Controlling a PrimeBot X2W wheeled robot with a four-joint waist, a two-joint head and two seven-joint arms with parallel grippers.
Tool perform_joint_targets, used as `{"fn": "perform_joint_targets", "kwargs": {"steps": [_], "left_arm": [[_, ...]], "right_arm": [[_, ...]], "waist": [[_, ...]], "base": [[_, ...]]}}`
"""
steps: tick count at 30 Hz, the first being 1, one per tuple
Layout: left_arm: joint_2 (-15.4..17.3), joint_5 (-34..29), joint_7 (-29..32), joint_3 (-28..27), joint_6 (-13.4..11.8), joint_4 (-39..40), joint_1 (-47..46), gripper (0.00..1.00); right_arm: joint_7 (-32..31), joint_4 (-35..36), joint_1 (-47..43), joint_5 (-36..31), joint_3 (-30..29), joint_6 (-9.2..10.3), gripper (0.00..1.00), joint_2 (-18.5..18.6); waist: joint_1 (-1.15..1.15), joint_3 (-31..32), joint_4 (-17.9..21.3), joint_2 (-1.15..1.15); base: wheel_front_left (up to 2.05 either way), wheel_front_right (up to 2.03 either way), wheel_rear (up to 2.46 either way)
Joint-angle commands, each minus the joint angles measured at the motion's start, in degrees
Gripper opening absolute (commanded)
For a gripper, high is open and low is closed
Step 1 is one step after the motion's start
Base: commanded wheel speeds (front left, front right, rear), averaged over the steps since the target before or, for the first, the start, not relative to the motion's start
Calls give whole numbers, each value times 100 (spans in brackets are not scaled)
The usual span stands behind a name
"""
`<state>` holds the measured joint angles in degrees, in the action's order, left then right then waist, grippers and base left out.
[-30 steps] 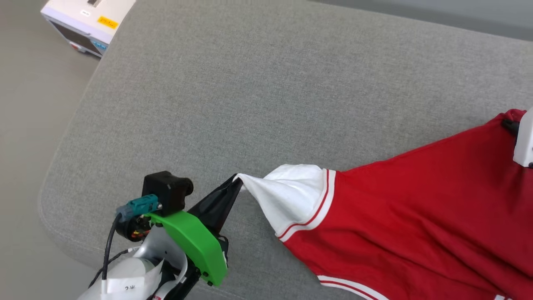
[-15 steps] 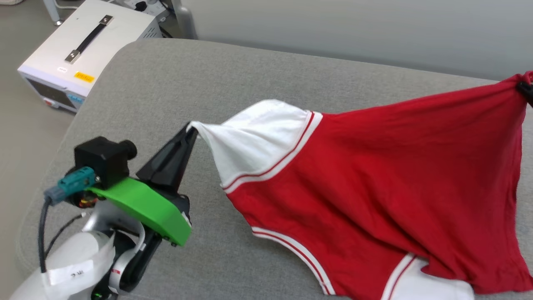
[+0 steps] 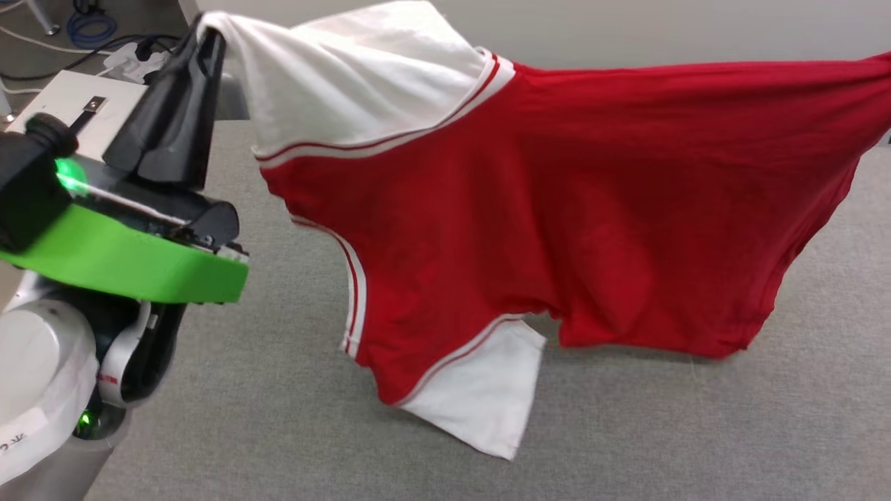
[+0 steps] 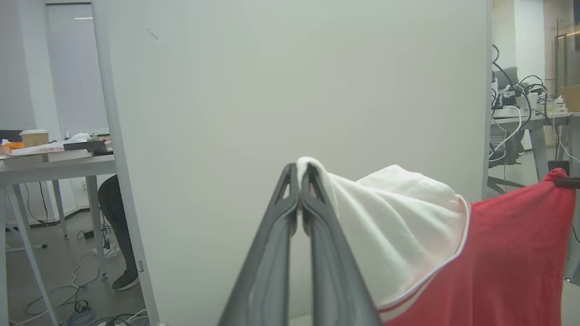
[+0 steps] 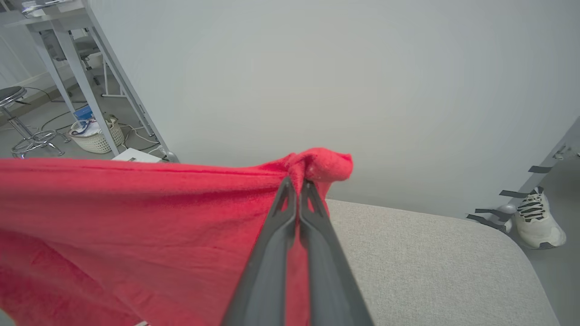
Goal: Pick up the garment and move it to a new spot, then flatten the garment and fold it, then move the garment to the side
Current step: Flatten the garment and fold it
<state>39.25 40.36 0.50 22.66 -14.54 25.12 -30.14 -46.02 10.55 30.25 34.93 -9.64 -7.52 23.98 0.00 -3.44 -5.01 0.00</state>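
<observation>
The garment [image 3: 557, 202], a red jersey T-shirt with white sleeves and striped trim, hangs stretched in the air above the grey cushion [image 3: 278, 417]. My left gripper [image 3: 209, 31] is shut on the tip of one white sleeve [image 4: 389, 217] at the upper left of the head view. In the left wrist view that gripper [image 4: 299, 170] pinches the white cloth between its tips. My right gripper [image 5: 297, 181] is shut on a bunched red corner [image 5: 321, 163] of the garment. The other white sleeve [image 3: 480, 396] dangles near the cushion.
A white equipment box [image 3: 62, 104] stands on the floor off the cushion's left end, with cables behind it. A pale wall [image 4: 294, 90] rises behind the cushion. Desks, cables and a person's leg [image 4: 113, 226] lie to the left; a shoe [image 5: 539, 222] at right.
Both grippers have risen with the garment, lifting it off the cushion until it hangs spread between them. The head camera has tilted up as well.
</observation>
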Motion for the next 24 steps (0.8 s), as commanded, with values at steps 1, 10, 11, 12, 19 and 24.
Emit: {"fn": "perform_joint_targets", "kwargs": {"steps": [1,10,11,12,19,24], "left_arm": [[24,-95,-68,-80,-48,55,-208,0],[249,-330,-55,-391,66,13,-1157,0],[304,-332,18,-384,136,-30,-1288,0],[367,-352,79,-400,217,-96,-1500,0],[655,-522,478,-335,891,-899,-3079,0],[673,-667,617,-197,1357,-1647,-4125,0]], "right_arm": [[-19,85,-70,29,-91,3,0,-2],[145,403,387,-34,-375,3,0,-89],[189,417,473,-73,-406,3,0,-96],[245,424,595,-115,-448,3,0,-120],[533,276,1523,-446,-527,3,0,-280],[701,-70,2304,-681,-460,3,0,-366]], "waist": [[0,31,142,0],[0,-345,353,0],[0,-424,357,0],[0,-539,361,0],[0,-1355,443,0],[0,-1942,505,0]], "base": [[0,0,0],[0,0,0],[0,0,0],[0,0,0],[0,0,0],[0,0,0]]}}
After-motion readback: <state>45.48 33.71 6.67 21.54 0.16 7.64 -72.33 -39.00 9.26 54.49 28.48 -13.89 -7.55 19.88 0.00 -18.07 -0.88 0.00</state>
